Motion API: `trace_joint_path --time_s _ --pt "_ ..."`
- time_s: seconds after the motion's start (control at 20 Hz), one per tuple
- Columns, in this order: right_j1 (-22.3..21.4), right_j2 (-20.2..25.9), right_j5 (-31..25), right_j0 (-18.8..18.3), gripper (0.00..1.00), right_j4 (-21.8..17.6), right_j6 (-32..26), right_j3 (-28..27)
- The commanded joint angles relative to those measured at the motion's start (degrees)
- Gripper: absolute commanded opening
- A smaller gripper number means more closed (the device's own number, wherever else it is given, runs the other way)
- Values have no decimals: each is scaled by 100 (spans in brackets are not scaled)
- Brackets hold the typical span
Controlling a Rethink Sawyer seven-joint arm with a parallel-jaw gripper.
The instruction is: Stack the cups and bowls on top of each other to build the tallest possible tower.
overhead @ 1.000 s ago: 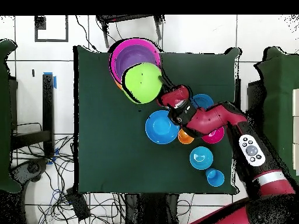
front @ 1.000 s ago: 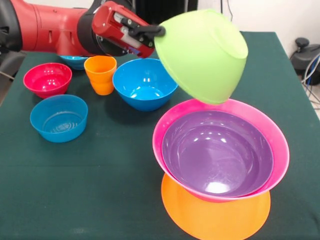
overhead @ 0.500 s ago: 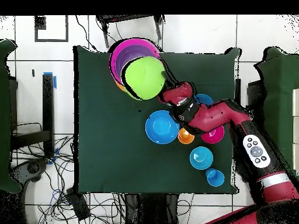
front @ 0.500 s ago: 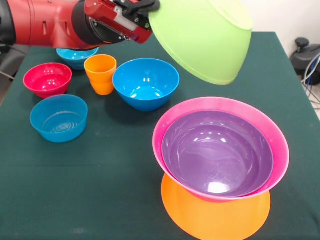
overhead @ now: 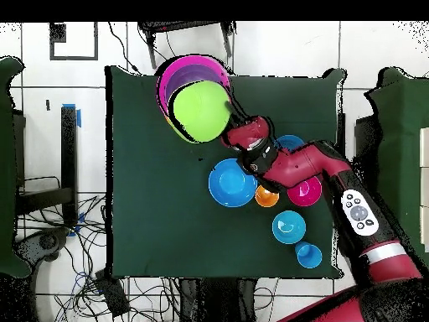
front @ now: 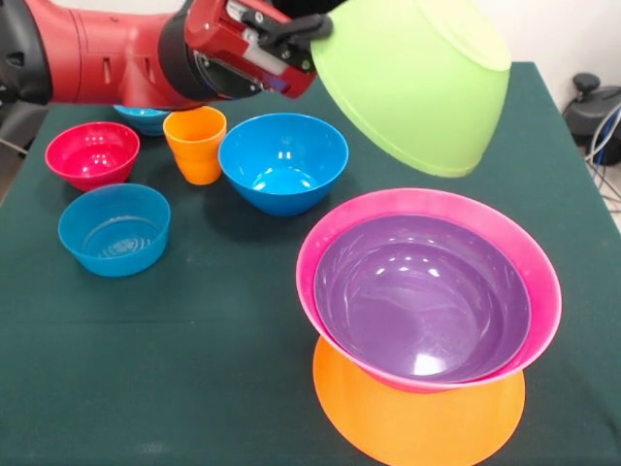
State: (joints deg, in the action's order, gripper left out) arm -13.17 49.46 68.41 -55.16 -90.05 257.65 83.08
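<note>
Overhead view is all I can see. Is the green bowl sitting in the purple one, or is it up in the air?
Observer: Up in the air. The front view shows the green bowl above the purple bowl, with a clear gap between them.
Operator: Is it flat or tippy?
Observer: Tippy. It is tilted, with its bottom turned upward, and the gripper has its jaws shut on the rim.
Operator: What's under the purple one?
Observer: The pink bowl holds it, and that rests on the orange plate, which shows as a flat round base.
</note>
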Motion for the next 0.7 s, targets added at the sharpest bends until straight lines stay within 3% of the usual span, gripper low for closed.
trace_joint_path --time_s 0.05,0.35,0.7 --pt "416 -309 -758 433 0 -307 1490 -867" --pt "406 -335 -1125 440 0 -129 1381 -1038" --pt "405 -403 -1102 479 0 -190 1388 -1152"
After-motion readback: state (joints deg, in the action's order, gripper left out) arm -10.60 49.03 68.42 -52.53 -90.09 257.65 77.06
